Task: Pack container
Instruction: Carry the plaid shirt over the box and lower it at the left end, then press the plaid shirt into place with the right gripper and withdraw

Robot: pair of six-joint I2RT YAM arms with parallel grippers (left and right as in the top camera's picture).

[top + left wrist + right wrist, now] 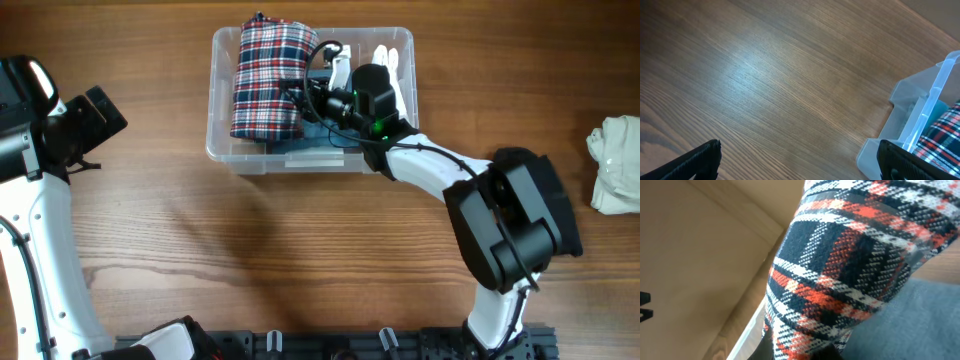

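The clear plastic container [300,163] stands at the table's far centre. A red, white and navy plaid garment [268,80] lies folded in its left half, over a grey-blue garment [322,140]. My right gripper [306,96] reaches into the container from the right and is shut on the edge of the plaid garment [840,255], which fills the right wrist view above the grey-blue cloth [910,325]. Its fingertips [800,352] barely show under the fabric. My left gripper [97,118] is open and empty at the left, over bare table [797,150], with the container's corner [905,110] to its right.
A white item [396,62] lies in the container's right end. A cream folded garment [620,165] sits on the table at the far right edge. The right arm [510,215] stretches from the front right toward the container.
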